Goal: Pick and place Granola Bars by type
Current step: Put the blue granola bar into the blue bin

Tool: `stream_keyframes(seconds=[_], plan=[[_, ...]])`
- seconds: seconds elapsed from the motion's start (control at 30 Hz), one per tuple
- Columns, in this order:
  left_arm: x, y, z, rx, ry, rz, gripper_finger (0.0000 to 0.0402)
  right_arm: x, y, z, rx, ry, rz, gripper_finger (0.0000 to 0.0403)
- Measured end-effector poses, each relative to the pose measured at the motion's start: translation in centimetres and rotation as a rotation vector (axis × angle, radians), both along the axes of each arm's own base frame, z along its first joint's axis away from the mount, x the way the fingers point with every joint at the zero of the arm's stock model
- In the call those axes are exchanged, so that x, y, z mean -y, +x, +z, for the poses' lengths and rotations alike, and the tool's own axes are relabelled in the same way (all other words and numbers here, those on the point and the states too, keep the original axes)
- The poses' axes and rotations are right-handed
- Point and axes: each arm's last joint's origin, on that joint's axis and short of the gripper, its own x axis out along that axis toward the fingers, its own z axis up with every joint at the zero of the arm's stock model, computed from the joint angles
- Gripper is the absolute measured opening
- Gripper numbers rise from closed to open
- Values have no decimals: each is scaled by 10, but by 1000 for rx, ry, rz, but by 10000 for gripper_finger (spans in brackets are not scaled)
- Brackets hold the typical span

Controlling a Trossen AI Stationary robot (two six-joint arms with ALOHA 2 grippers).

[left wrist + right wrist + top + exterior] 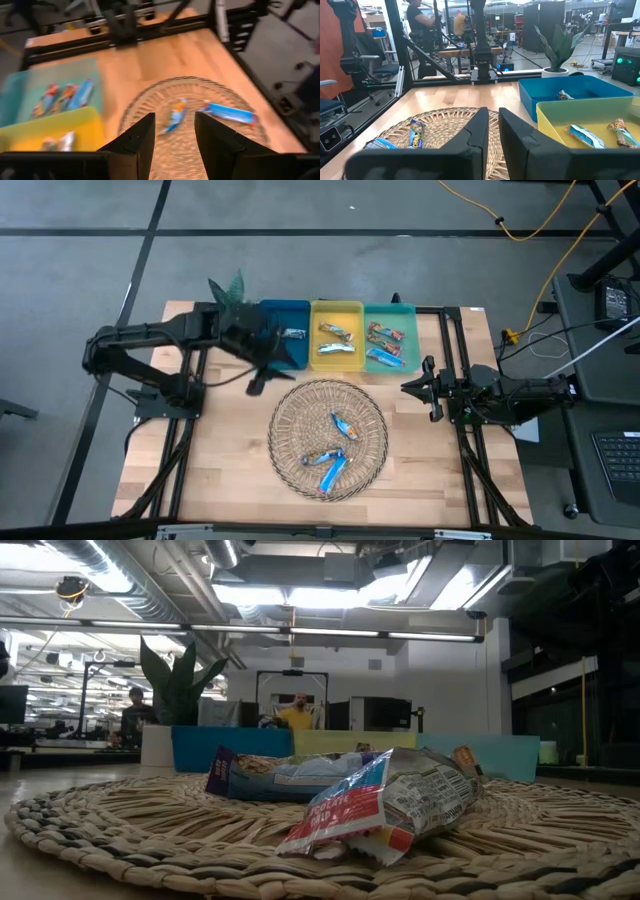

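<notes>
Bars: three point(334, 448) lie unsorted on the mat point(290, 415); others are already grouped by type in the trays beyond it, one in blue point(270, 313), two in yellow point(322, 310), three in green point(405, 312).
Left gripper point(262, 375): between mat and blue tray, fingers parted, empty.
Right gripper point(412, 387): beside the mat, nearly closed, empty, waiting.

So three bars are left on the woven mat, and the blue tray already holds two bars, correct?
Not quite. Three bars are left on the woven mat, but the blue tray holds only one bar, not two. The high view shows this.
</notes>
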Motion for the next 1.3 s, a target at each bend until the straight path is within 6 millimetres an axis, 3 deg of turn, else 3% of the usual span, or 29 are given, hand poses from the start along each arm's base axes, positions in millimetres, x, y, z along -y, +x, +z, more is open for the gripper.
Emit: stream_keyframes(seconds=[0.27, 0.67, 1.0, 1.3], plan=[[46, 13, -5, -22, -91, -75, 132, 0, 0, 0, 0, 0, 0, 49], [107, 48, -29, 6, -55, 62, 132, 0, 0, 0, 0, 0, 0, 49], [144, 82, -91, -188, -96, 142, 132, 0, 0, 0, 0, 0, 0, 49], [157, 106, -149, -353, -105, 205, 132, 0, 0, 0, 1, 0, 0, 49]])
